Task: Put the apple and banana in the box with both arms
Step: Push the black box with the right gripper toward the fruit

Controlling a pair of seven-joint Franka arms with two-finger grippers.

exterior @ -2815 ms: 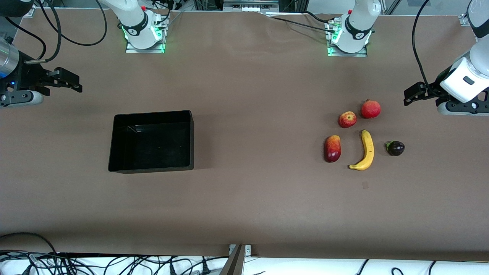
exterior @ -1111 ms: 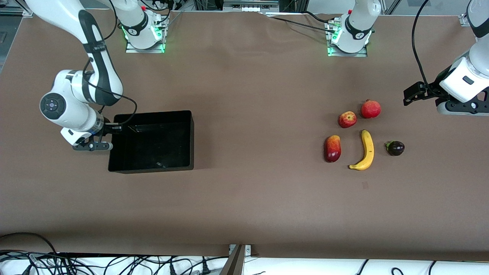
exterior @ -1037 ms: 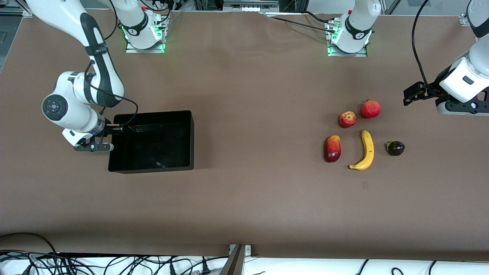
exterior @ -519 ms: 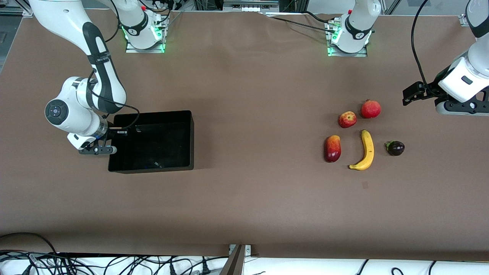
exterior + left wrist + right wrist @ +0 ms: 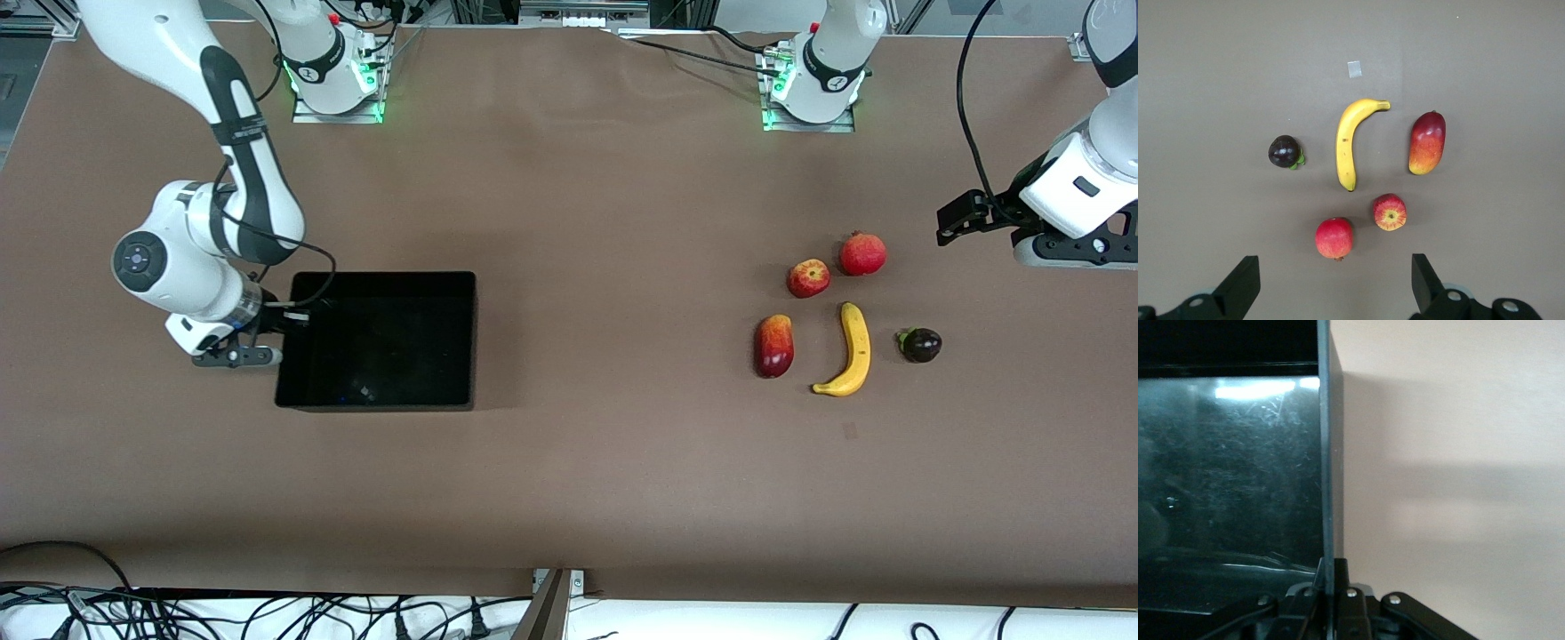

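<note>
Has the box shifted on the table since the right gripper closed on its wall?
Yes. The box has slid toward the left arm's end, where the apple lies, and slightly nearer the front camera, pulled by the right gripper shut on its wall.

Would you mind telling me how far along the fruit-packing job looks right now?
Nothing is packed yet: the shallow black plastic box holds no fruit. In hand: the right gripper is shut on the box's wall at the right arm's end. Left to do: the streaky red apple and curved yellow banana lie on the brown table toward the left arm's end, untouched, with the open left gripper waiting above the table beside them.
</note>
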